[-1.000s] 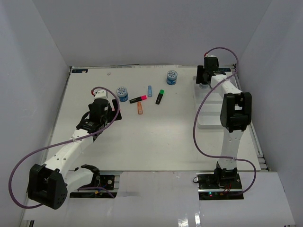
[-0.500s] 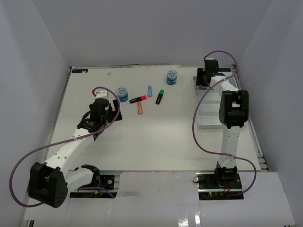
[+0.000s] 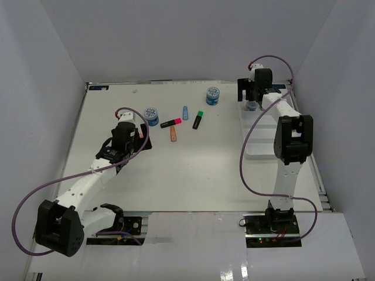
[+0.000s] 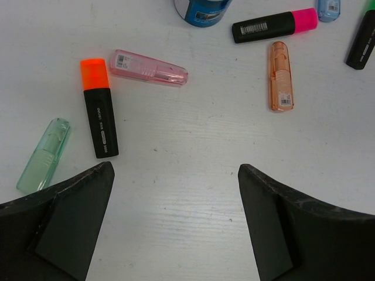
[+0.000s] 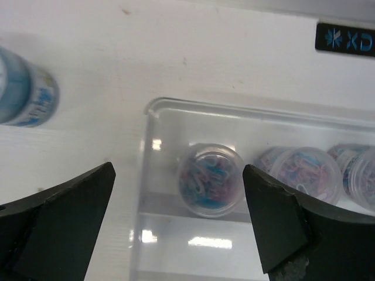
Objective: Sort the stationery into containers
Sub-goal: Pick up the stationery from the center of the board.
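Note:
My left gripper (image 3: 138, 136) is open and empty above bare table (image 4: 174, 171). Ahead of it lie a black highlighter with an orange cap (image 4: 98, 108), a pastel pink one (image 4: 149, 67), a pastel green one (image 4: 43, 155), a pastel orange one (image 4: 280, 76), a black one with a pink cap (image 4: 274, 24) and a blue-patterned jar (image 4: 202, 9). My right gripper (image 3: 251, 99) is open and empty (image 5: 179, 171) over the far-left corner of the white tray (image 5: 146, 117). A clear jar of coloured clips (image 5: 211, 180) stands in the tray there, between the jaws but below them.
More jars (image 5: 302, 170) stand to the right in the same tray section. A second blue-patterned jar (image 3: 212, 95) stands on the table left of the tray (image 3: 258, 153). A black highlighter with a green cap (image 3: 198, 119) and a pastel blue one (image 3: 185, 112) lie mid-table.
My right gripper has shifted a little to the left over the tray's far corner. My left arm has barely moved. The highlighters and jars on the table lie as before.

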You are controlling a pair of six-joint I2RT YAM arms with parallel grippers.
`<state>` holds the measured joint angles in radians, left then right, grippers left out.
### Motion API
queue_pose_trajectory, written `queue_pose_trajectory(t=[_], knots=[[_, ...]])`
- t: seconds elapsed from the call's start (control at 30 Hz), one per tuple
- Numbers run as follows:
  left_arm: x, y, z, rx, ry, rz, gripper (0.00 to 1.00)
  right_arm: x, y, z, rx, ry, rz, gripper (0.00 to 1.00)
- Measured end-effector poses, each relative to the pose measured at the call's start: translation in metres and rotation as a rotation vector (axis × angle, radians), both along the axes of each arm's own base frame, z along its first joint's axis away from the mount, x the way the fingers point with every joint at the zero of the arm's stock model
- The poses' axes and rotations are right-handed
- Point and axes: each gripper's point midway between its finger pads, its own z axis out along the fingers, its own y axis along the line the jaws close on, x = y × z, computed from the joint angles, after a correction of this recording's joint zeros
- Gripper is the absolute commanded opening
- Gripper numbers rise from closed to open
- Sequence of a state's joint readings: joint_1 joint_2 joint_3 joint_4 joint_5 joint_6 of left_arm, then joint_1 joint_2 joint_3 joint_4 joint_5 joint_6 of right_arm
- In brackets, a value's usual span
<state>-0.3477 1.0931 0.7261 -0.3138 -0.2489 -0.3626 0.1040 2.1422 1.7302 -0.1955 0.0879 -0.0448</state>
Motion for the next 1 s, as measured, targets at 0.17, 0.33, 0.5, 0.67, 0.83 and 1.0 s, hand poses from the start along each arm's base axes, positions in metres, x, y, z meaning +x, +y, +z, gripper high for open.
queue_pose_trajectory(t=[0.17, 0.33, 0.5, 0.67, 0.83, 1.0], knots=[[0.0, 0.0, -0.004, 0.003, 0.012, -0.001, 0.98, -0.014, 0.047, 0.066, 0.015, -0.192, 0.184, 0.9], [0.0, 0.0, -0.005, 0.004, 0.016, -0.002, 0.98, -0.013, 0.106, 0.101, 0.024, -0.335, 0.361, 0.9], [0.0, 0.0, -0.005, 0.006, 0.016, -0.003, 0.98, 0.0, 0.136, 0.075, 0.033, -0.322, 0.438, 0.9], [0.0, 0.0, -0.007, 0.01, 0.021, -0.005, 0.98, 0.015, 0.148, 0.035, 0.031, -0.27, 0.455, 0.9], [0.001, 0.0, -0.009, 0.013, 0.028, -0.005, 0.98, 0.027, 0.158, 0.015, 0.032, -0.255, 0.466, 0.9], [0.0, 0.0, -0.009, 0.013, 0.028, -0.006, 0.98, 0.041, 0.168, 0.008, 0.035, -0.265, 0.473, 0.9]])
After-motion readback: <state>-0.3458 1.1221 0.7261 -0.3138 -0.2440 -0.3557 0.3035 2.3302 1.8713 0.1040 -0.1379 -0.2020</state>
